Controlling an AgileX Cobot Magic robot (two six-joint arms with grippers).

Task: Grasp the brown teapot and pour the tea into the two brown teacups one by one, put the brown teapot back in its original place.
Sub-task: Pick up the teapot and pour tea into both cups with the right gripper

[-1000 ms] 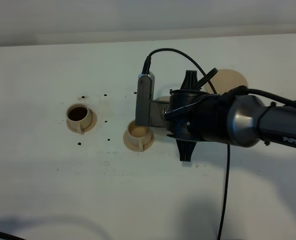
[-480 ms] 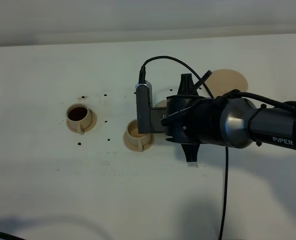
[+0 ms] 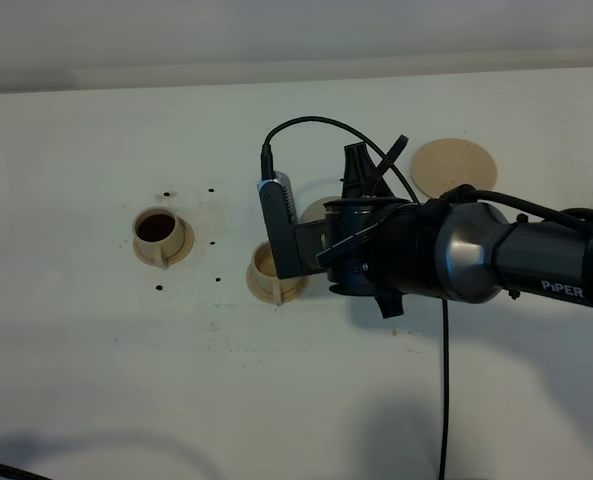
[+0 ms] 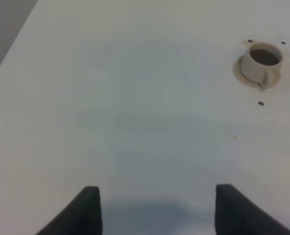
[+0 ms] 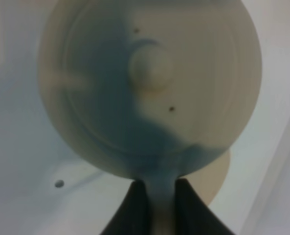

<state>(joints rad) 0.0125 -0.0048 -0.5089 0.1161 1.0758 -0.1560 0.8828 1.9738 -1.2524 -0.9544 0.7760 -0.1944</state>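
Exterior high has the right arm stretched across the middle of the table (image 3: 96,380), and the right gripper (image 5: 159,185) is clamped narrow on the loop handle of the brown teapot (image 5: 149,98). The pot is held just beside and above the second teacup (image 3: 268,275) near the table's centre, mostly hidden under the arm. The first teacup (image 3: 160,236), dark with tea, stands on its saucer further toward the left edge, the round coaster (image 3: 454,167) lies nearer the far edge, well apart from the pot, and the left gripper (image 4: 157,208) is half open over the table with nothing between its jaws.
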